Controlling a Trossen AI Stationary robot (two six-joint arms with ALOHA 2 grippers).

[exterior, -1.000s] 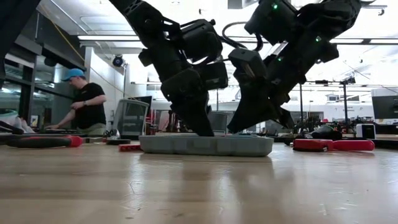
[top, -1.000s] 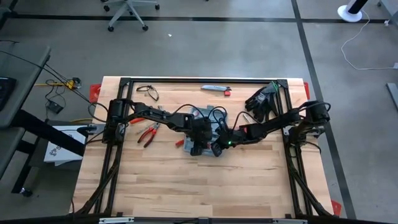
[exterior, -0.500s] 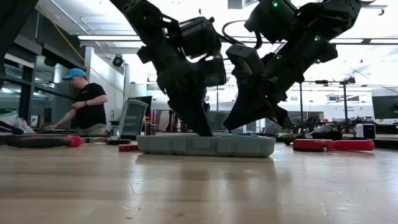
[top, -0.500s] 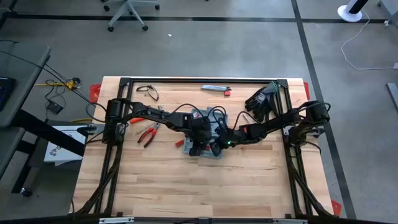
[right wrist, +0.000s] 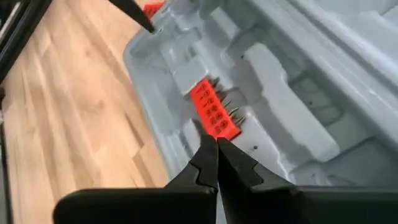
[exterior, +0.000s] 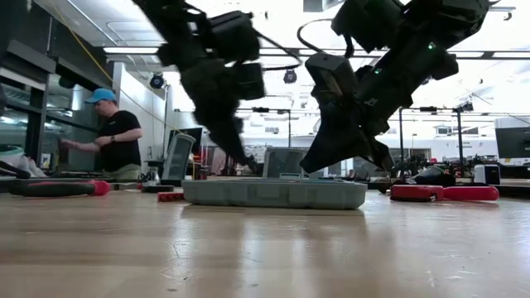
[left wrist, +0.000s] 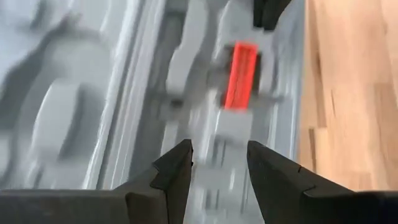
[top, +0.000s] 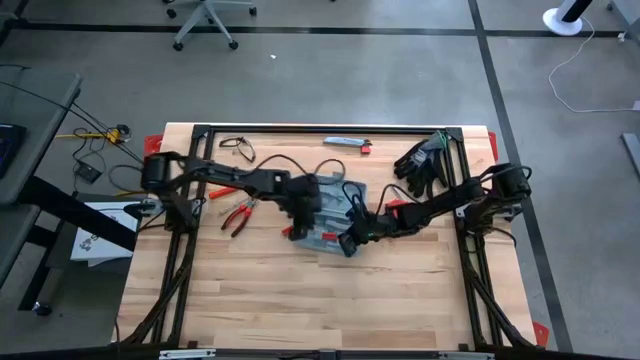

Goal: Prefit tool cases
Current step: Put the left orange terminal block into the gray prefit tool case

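workshop floor of grey concrete surrounds a pale wooden table [top: 300, 300] fitted with a black frame; in the low view a person in a blue cap and black shirt [exterior: 116, 136] stands at a bench in the room behind. near the table's centre lies the grey-blue rectangular plastic hinged tool case [top: 335, 215], opened flat, its moulded recesses facing up and its rounded long side [exterior: 273, 194] resting on the wood. the left arm reaches from the table's left side over the case; the left gripper [left wrist: 217, 171] hovers above the open half, fingers spread apart with nothing between them, clear of the case in the low view. the right arm reaches from the right side; the right gripper [right wrist: 216, 152] has its fingers pressed together, tip down at the case's near corner, beside a red rectangular bit holder [right wrist: 213, 110] seated in a recess; whether the tip touches it cannot be told. the same red holder shows ahead of the left fingers [left wrist: 240, 74]. a pair of black gloves [top: 420, 160] lies at the far right corner of the table. red-handled pliers [top: 238, 215] lie left of the case, well apart from it. a slim grey bar with a red end [top: 346, 142] lies along the far edge.
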